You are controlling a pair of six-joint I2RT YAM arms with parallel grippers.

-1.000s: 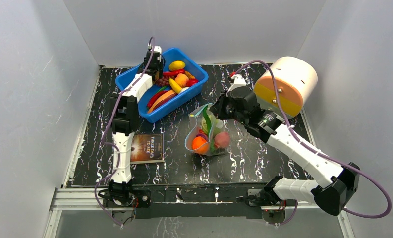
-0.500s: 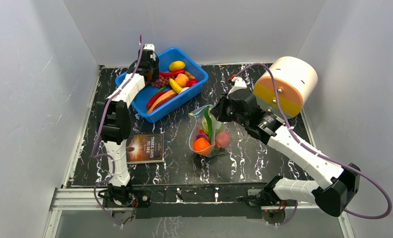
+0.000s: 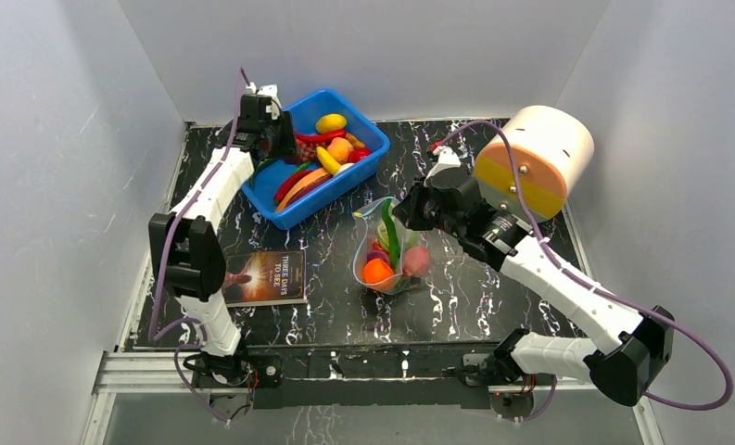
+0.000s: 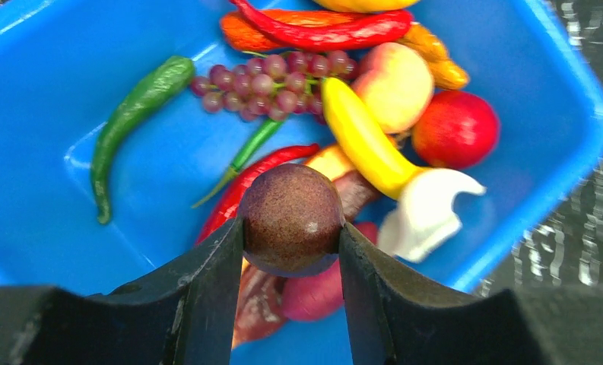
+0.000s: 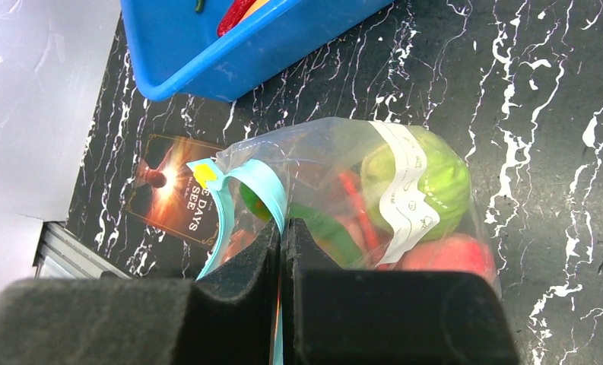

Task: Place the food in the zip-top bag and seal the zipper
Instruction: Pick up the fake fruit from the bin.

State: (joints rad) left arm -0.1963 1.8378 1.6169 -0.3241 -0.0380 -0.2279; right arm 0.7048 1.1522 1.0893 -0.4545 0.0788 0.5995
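Observation:
My left gripper (image 4: 291,234) is shut on a round dark purple-brown toy fruit (image 4: 291,219) and holds it above the blue bin (image 4: 47,251). In the top view the left gripper (image 3: 269,133) is over the bin's left end. The bin holds grapes (image 4: 264,81), a banana (image 4: 363,141), a peach (image 4: 395,85), chillies and other food. My right gripper (image 5: 281,228) is shut on the blue-green zipper strip (image 5: 261,186) of the zip-top bag (image 5: 374,194), holding its mouth open. The bag (image 3: 388,250) holds a green cabbage (image 5: 427,179), an orange (image 3: 374,270) and a peach (image 3: 416,260).
A book (image 3: 265,276) lies on the black marbled table left of the bag. A large white and orange cylinder (image 3: 536,158) stands at the back right, behind my right arm. White walls close in the table on three sides.
My left arm has swung left and risen over the bin's left end. My right gripper has stayed on the bag's mouth, and the bag shifted slightly.

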